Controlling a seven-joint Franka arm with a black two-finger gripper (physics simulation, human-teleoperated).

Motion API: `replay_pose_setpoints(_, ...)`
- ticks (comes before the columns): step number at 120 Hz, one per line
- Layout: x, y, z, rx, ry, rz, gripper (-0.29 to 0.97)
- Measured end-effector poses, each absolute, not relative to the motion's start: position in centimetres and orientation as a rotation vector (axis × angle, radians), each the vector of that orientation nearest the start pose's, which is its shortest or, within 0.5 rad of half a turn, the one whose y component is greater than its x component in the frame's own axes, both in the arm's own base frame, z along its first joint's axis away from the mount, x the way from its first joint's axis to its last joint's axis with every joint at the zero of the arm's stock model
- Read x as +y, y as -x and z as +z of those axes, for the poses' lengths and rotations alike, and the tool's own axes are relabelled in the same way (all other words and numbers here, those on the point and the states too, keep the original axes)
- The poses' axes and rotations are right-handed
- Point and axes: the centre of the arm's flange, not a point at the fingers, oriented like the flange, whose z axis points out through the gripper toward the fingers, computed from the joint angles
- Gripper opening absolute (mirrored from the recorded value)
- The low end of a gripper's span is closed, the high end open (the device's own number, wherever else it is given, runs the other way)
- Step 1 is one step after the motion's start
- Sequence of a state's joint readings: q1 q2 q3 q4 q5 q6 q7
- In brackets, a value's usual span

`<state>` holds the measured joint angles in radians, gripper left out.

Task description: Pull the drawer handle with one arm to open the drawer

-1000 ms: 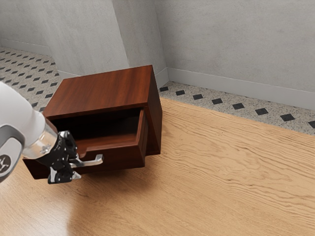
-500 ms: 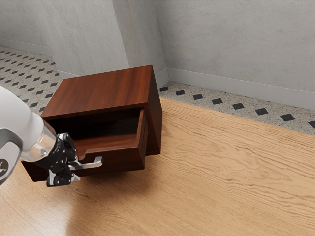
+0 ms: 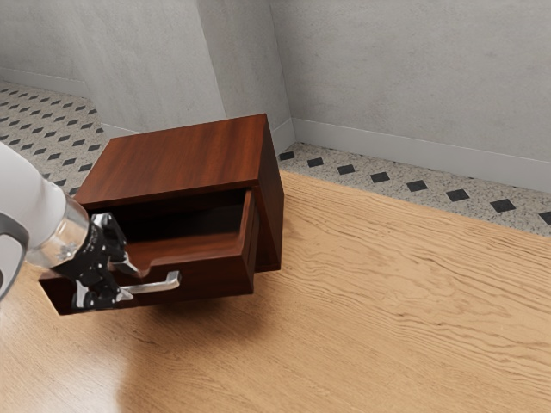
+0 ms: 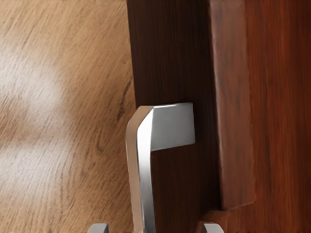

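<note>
A dark red wooden cabinet [image 3: 185,159] stands on the wooden floor, and its drawer [image 3: 207,271] is pulled partly out toward the exterior view's front. A silver bar handle [image 3: 157,283] runs along the drawer's front. My black gripper [image 3: 105,288] sits at the handle's left end. In the wrist view the handle [image 4: 143,165] runs down between my fingertips [image 4: 99,227], which stand apart from it on either side, so the gripper is open. The drawer front [image 4: 170,58] lies just behind the handle.
Light wooden floor [image 3: 387,301] spreads to the exterior view's right and front of the cabinet. Grey walls with a baseboard [image 3: 413,151] and a strip of patterned tile [image 3: 448,194] lie behind.
My hand has moved up and to the exterior view's left along the drawer front. The drawer and handle have hardly shifted.
</note>
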<state>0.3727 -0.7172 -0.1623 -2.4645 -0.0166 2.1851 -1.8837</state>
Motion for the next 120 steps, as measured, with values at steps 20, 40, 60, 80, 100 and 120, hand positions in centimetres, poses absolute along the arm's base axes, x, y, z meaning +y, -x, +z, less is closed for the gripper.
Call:
replay_pose_setpoints(20,6.5,-37.0,60.1,2.453,-1.406,0.56,0.19)
replay_pose_setpoints(40,6.0,-42.6,74.3,2.356,-1.458,0.597,0.28)
replay_pose_setpoints(60,6.8,-43.9,83.3,2.395,-1.567,0.459,0.5)
replay_pose_setpoints(80,6.4,-43.7,71.9,2.556,-1.763,0.114,0.6)
replay_pose_setpoints(100,6.6,-43.7,69.2,2.569,-1.815,0.014,0.64)
replay_pose_setpoints(120,6.9,-43.7,68.5,2.56,-1.839,0.006,0.66)
